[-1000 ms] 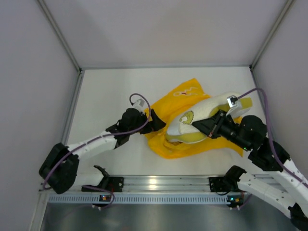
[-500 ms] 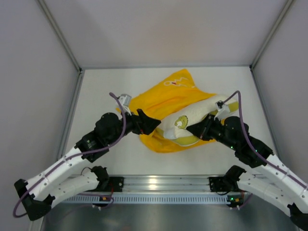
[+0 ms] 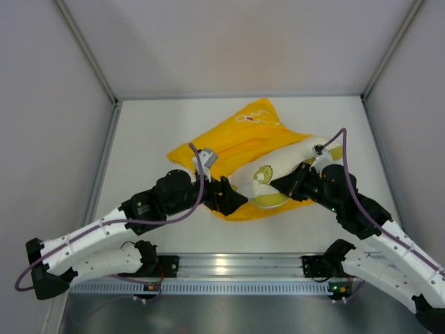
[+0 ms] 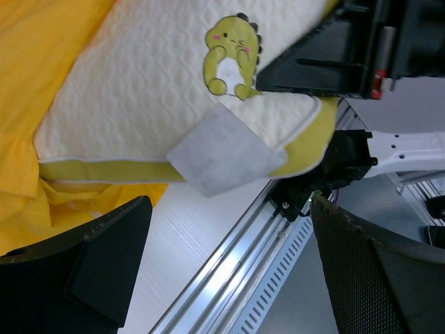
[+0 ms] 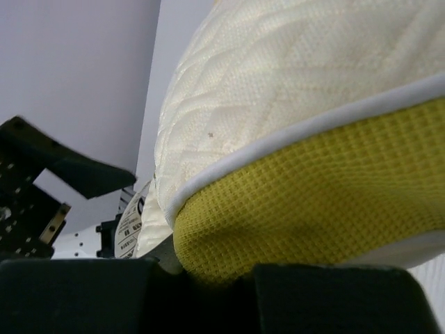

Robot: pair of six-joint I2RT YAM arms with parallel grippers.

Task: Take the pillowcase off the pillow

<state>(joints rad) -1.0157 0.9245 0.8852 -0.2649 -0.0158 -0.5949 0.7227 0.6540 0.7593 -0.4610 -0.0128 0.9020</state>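
Note:
The cream pillow point(image 3: 281, 161) with its small yellow emblem point(image 3: 263, 175) lies tilted on the bright yellow pillowcase point(image 3: 233, 142), mid-table. Only part of the pillow is still in the case. My right gripper point(image 3: 292, 185) is shut on the pillow's near edge; in the right wrist view its fingers point(image 5: 104, 296) pinch the yellow mesh side band point(image 5: 320, 209) at the gripper point(image 5: 229, 282). My left gripper point(image 3: 233, 199) is open and empty just left of the pillow's near corner. Its wrist view shows the pillow point(image 4: 139, 97), its white tag point(image 4: 224, 149), the pillowcase point(image 4: 35, 62) and the gripper point(image 4: 229, 278).
The aluminium base rail point(image 3: 229, 268) runs along the table's near edge, also in the left wrist view point(image 4: 243, 271). Grey enclosure walls stand left, right and behind. White table point(image 3: 153, 132) shows to the left of the cloth.
My left gripper has risen and now stands open by the pillow's near corner. The pillowcase has spread out to the left. The pillow has shifted slightly.

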